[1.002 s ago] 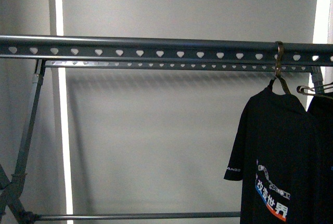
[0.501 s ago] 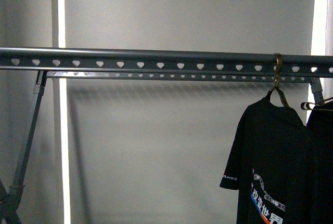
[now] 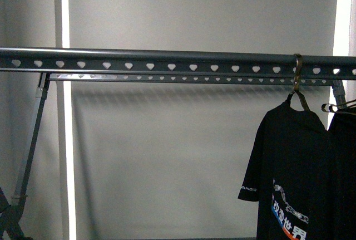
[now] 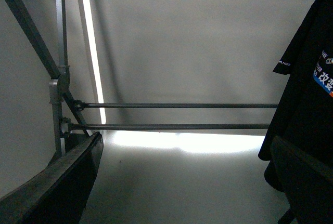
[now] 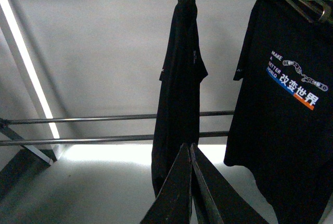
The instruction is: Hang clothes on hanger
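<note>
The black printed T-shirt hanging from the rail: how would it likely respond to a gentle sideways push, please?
The black printed T-shirt would probably swing, since it hangs from one bronze hook over the dark grey heart-pierced rail. Its draped cloth looks floppy and light.

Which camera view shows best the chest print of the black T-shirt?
The right wrist view: there the whole chest print of the T-shirt shows, white words above white characters on a blue-and-orange band. The front view cuts the print at the picture's lower edge. The left wrist view shows only a corner at the picture's edge.

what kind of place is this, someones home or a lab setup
Probably an indoor test space, not clearly a home: a metal clothes rack before a plain grey backdrop, holding only a printed black T-shirt and another black garment.
</note>
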You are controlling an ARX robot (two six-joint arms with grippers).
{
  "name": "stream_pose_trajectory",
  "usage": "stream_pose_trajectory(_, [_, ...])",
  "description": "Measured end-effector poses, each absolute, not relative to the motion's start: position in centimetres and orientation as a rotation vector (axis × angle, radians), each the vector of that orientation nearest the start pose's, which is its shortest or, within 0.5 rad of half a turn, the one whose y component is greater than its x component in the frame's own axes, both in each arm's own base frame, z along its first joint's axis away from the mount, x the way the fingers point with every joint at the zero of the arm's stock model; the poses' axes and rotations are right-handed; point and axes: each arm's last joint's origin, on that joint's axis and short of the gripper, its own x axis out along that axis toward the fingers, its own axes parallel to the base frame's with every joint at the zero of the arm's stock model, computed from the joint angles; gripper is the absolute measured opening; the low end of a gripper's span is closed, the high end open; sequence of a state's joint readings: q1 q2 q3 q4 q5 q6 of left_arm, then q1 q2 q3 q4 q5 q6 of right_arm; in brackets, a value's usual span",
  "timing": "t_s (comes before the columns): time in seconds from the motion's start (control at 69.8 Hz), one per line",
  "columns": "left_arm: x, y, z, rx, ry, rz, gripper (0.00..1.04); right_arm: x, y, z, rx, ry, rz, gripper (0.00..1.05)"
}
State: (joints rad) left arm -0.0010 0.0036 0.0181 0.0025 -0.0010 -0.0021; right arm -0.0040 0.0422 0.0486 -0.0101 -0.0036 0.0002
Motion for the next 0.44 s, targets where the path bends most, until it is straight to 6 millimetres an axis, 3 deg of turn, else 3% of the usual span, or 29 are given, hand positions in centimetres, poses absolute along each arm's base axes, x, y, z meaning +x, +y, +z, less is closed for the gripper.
stream_pose_trajectory(0.172, [9.7,0.0,17.0,-0.002,-0.017,0.0,0.98,9.8,0.0,16.5,-0.001,0.003,-0.001,0.03])
stream_pose_trajectory(0.444, [9.7,0.0,17.0,-0.002,-0.017,0.0,0.98,9.8,0.0,16.5,-0.001,0.002,-0.001,0.54])
